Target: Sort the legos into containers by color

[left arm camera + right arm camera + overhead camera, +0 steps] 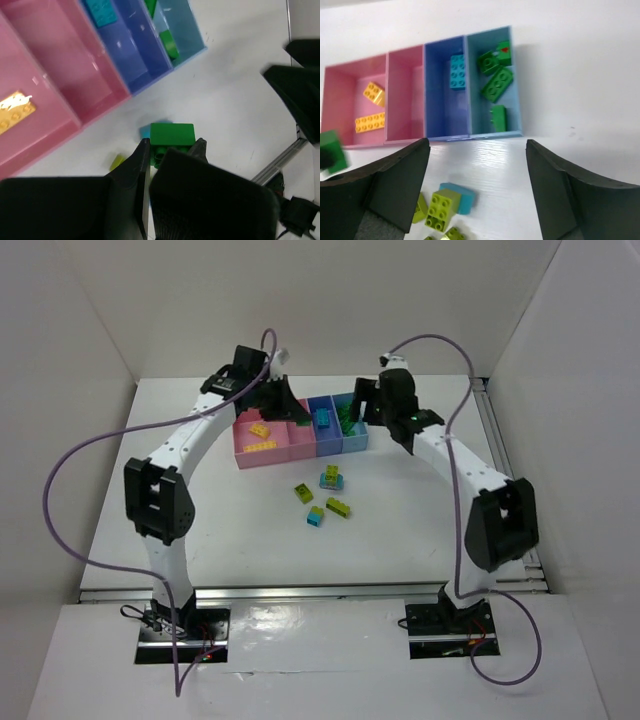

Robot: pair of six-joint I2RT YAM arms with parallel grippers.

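Observation:
My left gripper [171,146] is shut on a dark green lego [172,134] and holds it in the air; from above, the gripper [283,403] hangs over the pink bins. That lego also shows at the left edge of the right wrist view [332,150]. The containers stand in a row: wide pink bin [340,80] with two yellow legos [370,122], narrow pink bin [405,70], blue-violet bin [437,110] with a cyan lego [457,71], light blue bin [476,107] with four dark green legos [496,85]. My right gripper [477,144] is open and empty, by the light blue bin [355,435].
Several loose legos lie on the white table in front of the bins: a lime one [302,492], a lime one on a cyan one [331,478], another lime one [338,507] and a cyan-and-lime one [315,516]. White walls enclose the table; a metal rail [505,455] runs along the right edge.

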